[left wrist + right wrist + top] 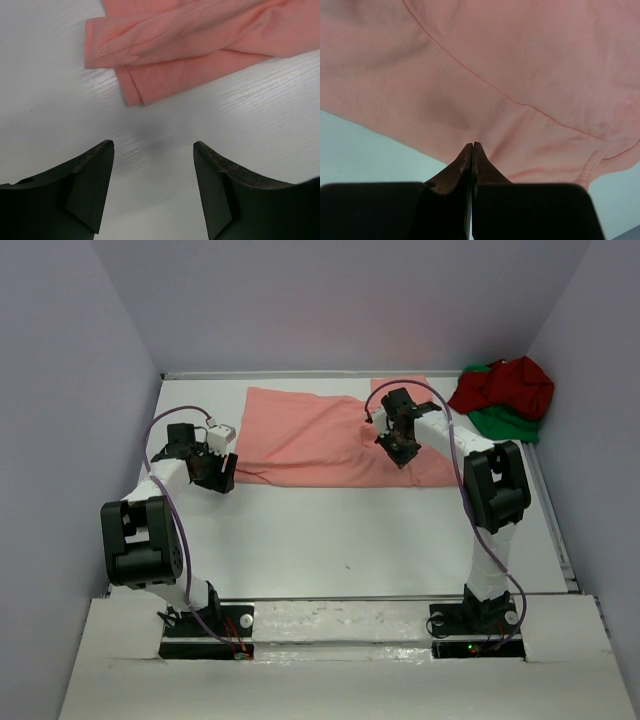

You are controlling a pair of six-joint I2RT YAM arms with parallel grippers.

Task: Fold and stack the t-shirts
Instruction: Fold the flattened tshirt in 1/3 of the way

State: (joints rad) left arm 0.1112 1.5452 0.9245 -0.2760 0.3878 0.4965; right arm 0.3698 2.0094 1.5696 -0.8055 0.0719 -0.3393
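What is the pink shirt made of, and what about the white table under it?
The salmon-pink t-shirt looks like soft, thin knit cloth, probably cotton: it wrinkles, drapes in folds and shows stitched hems. The white table looks like painted or laminated wood with a matte finish: fine grain lines run across it, though they may only be a printed pattern.

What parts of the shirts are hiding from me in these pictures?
Top view: the green shirt lies mostly under the dark red shirt.
Top view: the right gripper covers part of the salmon-pink shirt.
Left wrist view: the top edge cuts that shirt off; only a corner shows.
Right wrist view: the shirt runs past the edges.
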